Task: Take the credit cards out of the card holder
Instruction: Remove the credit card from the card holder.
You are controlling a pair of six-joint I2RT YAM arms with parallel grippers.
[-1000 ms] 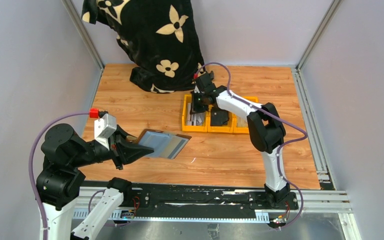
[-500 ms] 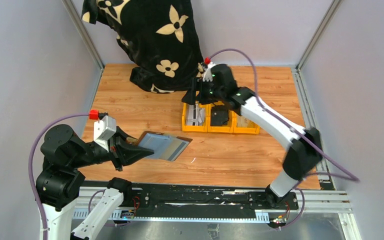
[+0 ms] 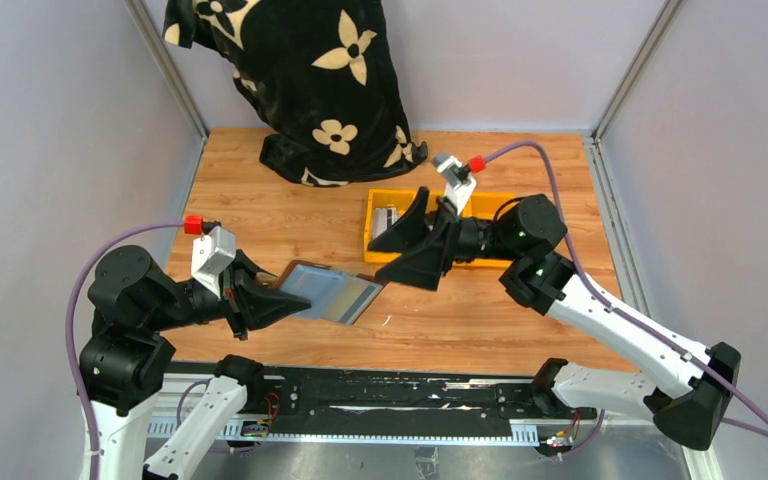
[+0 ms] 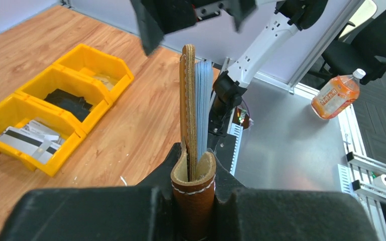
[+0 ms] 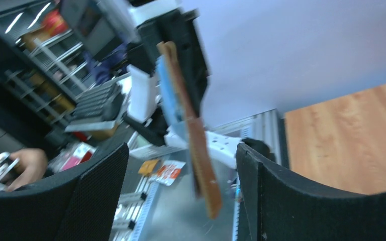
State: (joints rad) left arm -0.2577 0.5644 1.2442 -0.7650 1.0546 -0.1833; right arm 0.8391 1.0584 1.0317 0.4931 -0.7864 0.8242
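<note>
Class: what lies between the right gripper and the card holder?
Nothing. In the top external view, only bare wooden table shows in the short gap between the right gripper and the card holder; the right wrist view agrees.

Robot lab test cell.
Grey panel walls on aluminium posts box in a wood-topped table; a cabled left arm and right arm are bolted to a rail at its near edge. Beyond are a metal bench, an office chair, a drink bottle and blurred, stocked shelves.
</note>
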